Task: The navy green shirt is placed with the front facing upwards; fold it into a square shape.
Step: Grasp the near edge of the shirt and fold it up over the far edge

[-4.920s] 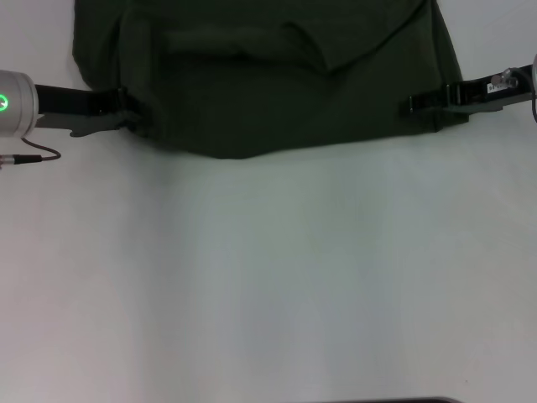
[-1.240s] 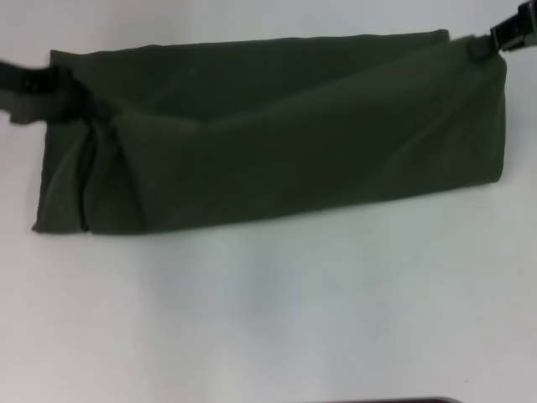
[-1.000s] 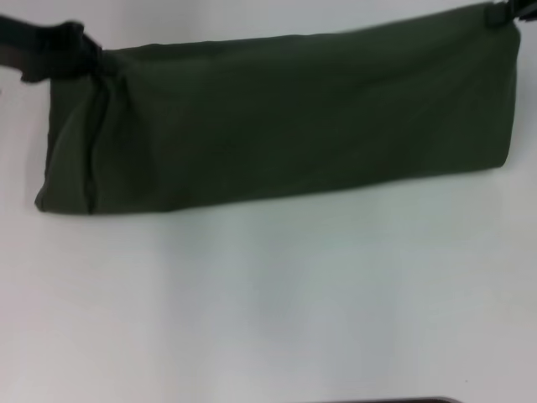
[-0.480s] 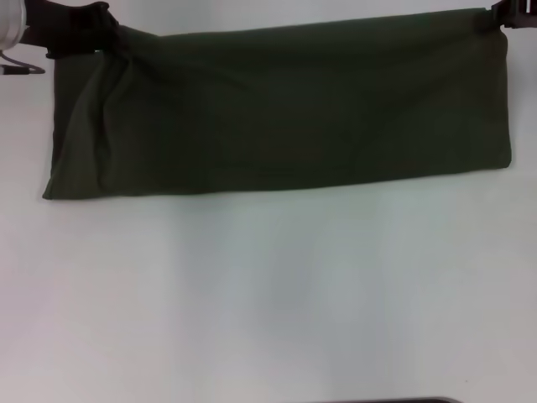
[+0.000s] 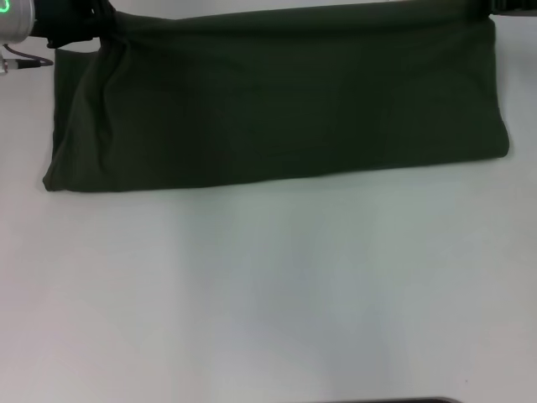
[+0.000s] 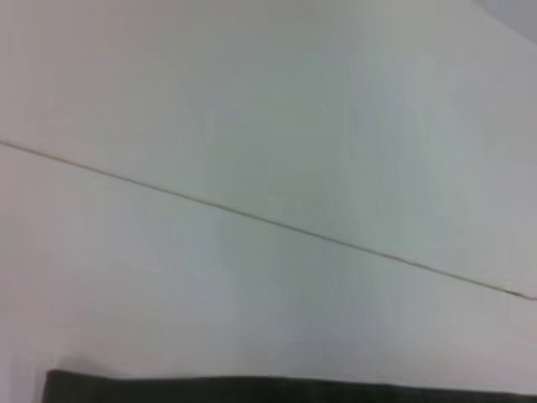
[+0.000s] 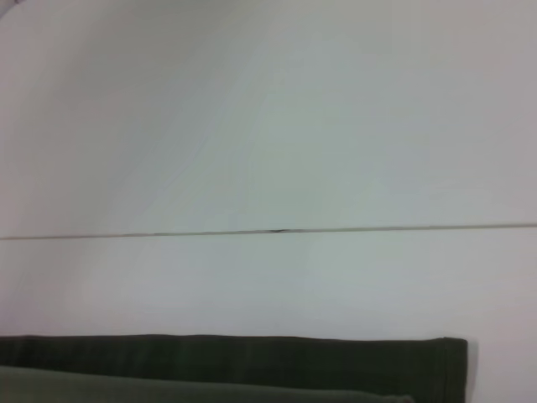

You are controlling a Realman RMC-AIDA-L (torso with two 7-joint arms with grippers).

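At the far left corner of the navy green shirt (image 5: 277, 96), the left end effector (image 5: 99, 23) grips the cloth, which bunches under it. The shirt lies as a long folded band across the far part of the white worktop (image 5: 277, 294), plain side up. At its far right corner sits the right end effector (image 5: 497, 7); it grips the cloth too.

white table (image 5: 277, 294), thin seam (image 6: 252, 220)

One navy green shirt (image 5: 277, 96), one left gripper (image 5: 94, 21), one right gripper (image 5: 495, 7), one white table (image 5: 277, 294).
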